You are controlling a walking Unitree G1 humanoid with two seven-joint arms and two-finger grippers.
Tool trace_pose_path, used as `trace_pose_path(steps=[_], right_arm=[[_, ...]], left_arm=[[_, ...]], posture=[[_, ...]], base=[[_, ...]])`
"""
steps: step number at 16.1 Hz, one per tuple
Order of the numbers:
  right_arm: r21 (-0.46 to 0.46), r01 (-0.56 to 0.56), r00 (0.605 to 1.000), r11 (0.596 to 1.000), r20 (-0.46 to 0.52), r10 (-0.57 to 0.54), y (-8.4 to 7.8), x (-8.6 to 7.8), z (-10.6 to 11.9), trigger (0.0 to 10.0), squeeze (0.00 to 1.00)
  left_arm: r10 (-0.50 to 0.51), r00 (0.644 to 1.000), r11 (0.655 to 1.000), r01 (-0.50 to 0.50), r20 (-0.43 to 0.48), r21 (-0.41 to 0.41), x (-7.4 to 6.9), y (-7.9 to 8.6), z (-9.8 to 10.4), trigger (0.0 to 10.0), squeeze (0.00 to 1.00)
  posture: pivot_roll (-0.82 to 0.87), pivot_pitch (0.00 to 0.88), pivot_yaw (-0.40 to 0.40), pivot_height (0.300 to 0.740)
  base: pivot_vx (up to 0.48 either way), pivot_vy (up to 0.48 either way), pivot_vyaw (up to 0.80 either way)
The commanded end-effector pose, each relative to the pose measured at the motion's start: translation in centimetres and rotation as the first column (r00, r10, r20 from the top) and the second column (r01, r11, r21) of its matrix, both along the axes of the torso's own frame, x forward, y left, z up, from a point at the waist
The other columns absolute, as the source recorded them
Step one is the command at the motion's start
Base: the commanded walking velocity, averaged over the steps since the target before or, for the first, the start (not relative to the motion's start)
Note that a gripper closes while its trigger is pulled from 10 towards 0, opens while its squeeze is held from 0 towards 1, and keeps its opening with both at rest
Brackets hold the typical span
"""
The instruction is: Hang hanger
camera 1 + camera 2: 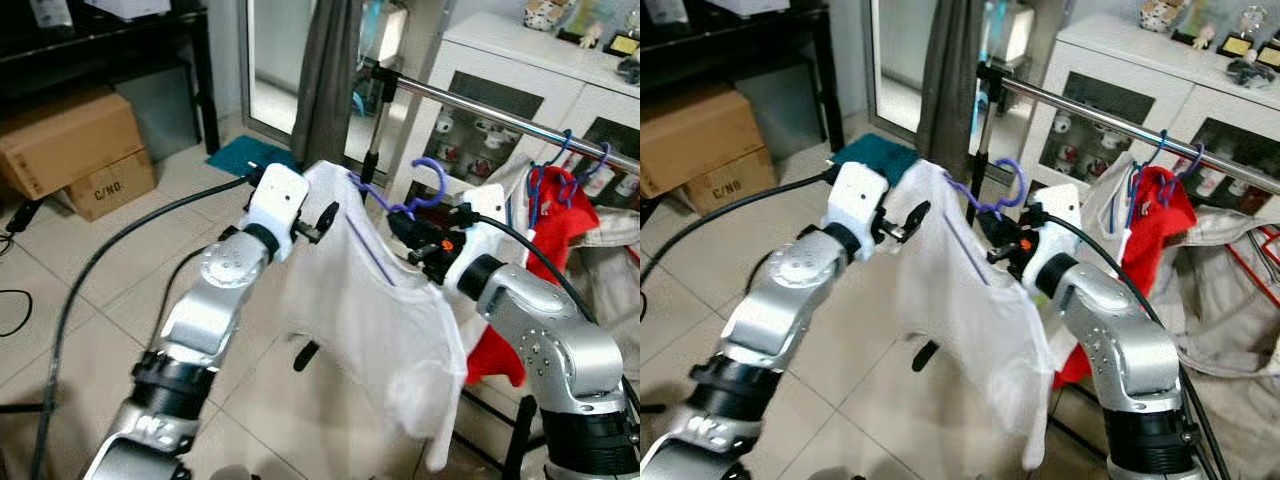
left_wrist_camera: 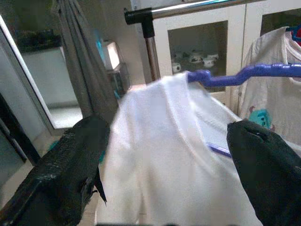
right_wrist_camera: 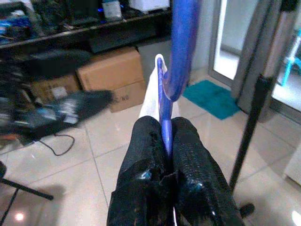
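A purple hanger (image 1: 430, 185) carries a white shirt (image 1: 370, 320) that droops toward the floor. My right gripper (image 1: 400, 228) is shut on the hanger's neck just under the hook, and the right wrist view has the purple bar (image 3: 162, 103) pinched between the two fingers (image 3: 141, 150). My left gripper (image 1: 322, 222) stands open at the shirt's left shoulder; the left wrist view has the cloth (image 2: 164, 155) between its spread fingers (image 2: 66, 169), apart from both. The silver rail (image 1: 500, 115) runs behind and above the hook, which hangs short of it.
A red garment (image 1: 560, 220) and a pale one hang on blue hangers (image 1: 570, 165) further right along the rail. The rack's black post (image 1: 375, 130) stands behind the shirt, with a grey curtain (image 1: 330, 80) beside it. Cardboard boxes (image 1: 75, 150) sit far left, a white cabinet (image 1: 520, 60) behind.
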State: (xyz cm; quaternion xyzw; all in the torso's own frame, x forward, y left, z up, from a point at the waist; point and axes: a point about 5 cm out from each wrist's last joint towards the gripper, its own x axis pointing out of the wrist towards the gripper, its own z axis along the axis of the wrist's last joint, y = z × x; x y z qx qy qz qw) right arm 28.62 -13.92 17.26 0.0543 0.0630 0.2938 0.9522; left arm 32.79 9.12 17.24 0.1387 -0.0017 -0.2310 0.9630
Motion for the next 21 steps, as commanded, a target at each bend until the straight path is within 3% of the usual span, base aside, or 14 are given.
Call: trace_pose_path(steps=[1,3,6,7,8,9,10,12,21], right_arm=[[0.014,-0.033,0.996,0.999,0.082,0.031,0.3,-0.3,1.3,0.0,0.0],[0.026,-0.053,0.994,0.998,0.093,0.051,0.5,-0.6,1.5,0.0,0.0],[0.048,-0.103,0.99,0.994,0.099,0.098,1.0,-1.1,1.6,0.0,0.0],[0.049,-0.112,0.989,0.992,0.1,0.107,1.1,-1.2,1.6,0.0,0.0],[0.054,-0.121,0.988,0.991,0.101,0.115,1.1,-1.3,1.6,0.0,0.0],[0.057,-0.125,0.988,0.991,0.102,0.119,1.1,-1.4,1.6,0.0,0.0],[0.058,-0.126,0.988,0.99,0.101,0.12,1.1,-1.4,1.6,0.0,0.0],[0.069,-0.137,0.986,0.988,0.102,0.13,1.1,-1.5,1.7,0.0,0.0],[0.111,-0.189,0.978,0.976,0.108,0.177,1.5,-2.0,2.0,0.0,0.0]], left_arm=[[0.042,0.999,0.999,-0.042,0.017,0.001,0.6,0.0,0.4,10.0,0.0],[0.07,0.997,0.997,-0.071,0.037,0.034,0.9,0.1,0.4,10.0,0.0],[0.068,0.996,0.997,-0.069,0.049,0.016,1.1,0.0,0.5,10.0,0.0],[0.061,0.997,0.998,-0.061,0.053,0.006,1.1,-0.1,0.5,5.6,0.0],[0.056,0.997,0.998,-0.056,0.054,0.007,1.1,-0.2,0.5,2.8,0.0],[0.051,0.997,0.999,-0.052,0.055,0.013,1.1,-0.2,0.4,1.8,0.0],[0.048,0.997,0.999,-0.048,0.055,0.015,1.1,-0.2,0.4,1.8,0.0],[0.019,0.999,1.0,-0.02,0.047,0.011,0.9,-0.3,0.2,0.0,0.0],[0.082,0.996,0.996,-0.083,0.04,0.038,1.2,0.6,-0.2,0.0,0.0]], posture=[[0.0,0.0,-0.088,0.74],[0.0,0.0,-0.081,0.74],[0.0,0.0,-0.077,0.74],[0.0,0.0,-0.077,0.74],[0.0,0.0,-0.076,0.74],[0.0,0.0,-0.075,0.74],[0.0,0.0,-0.075,0.74],[0.0,0.0,-0.074,0.74],[0.0,0.0,-0.071,0.74]], base=[[0.0,0.0,0.0],[0.0,0.0,0.0],[0.0,0.0,0.0],[0.0,0.0,0.0],[0.0,0.0,0.0],[0.0,0.0,0.0],[0.0,0.0,0.0],[0.0,0.0,0.0],[0.0,0.0,0.0]])
